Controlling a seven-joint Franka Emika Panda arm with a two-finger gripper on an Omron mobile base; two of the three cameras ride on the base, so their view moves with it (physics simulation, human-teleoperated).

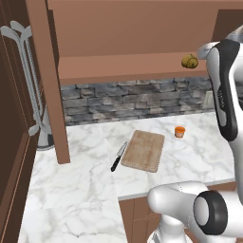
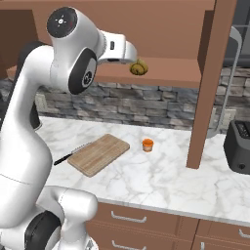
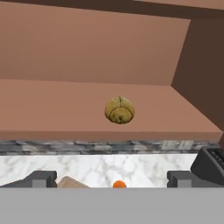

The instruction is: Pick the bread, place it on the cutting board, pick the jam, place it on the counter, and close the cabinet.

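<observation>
The bread (image 3: 119, 110) lies on the bottom shelf of the open cabinet (image 1: 128, 64), near its right end; it also shows as a yellowish-brown lump (image 1: 189, 60) (image 2: 138, 68). My gripper (image 3: 111, 178) is open, level with the shelf and a short way in front of the bread, with nothing between its fingers. In the right base view the gripper (image 2: 131, 54) hangs just left of the bread. The jam (image 1: 179, 131) (image 2: 147, 144) stands on the counter (image 1: 76, 185) below, just right of the cutting board (image 1: 144, 150) (image 2: 99, 154).
A black-handled knife (image 1: 118, 156) lies along the board's left edge. The cabinet's open door (image 2: 210, 83) juts out edge-on over the counter. A black toaster (image 2: 239, 146) stands at the right. A tall dark cupboard (image 1: 14, 118) bounds the left side.
</observation>
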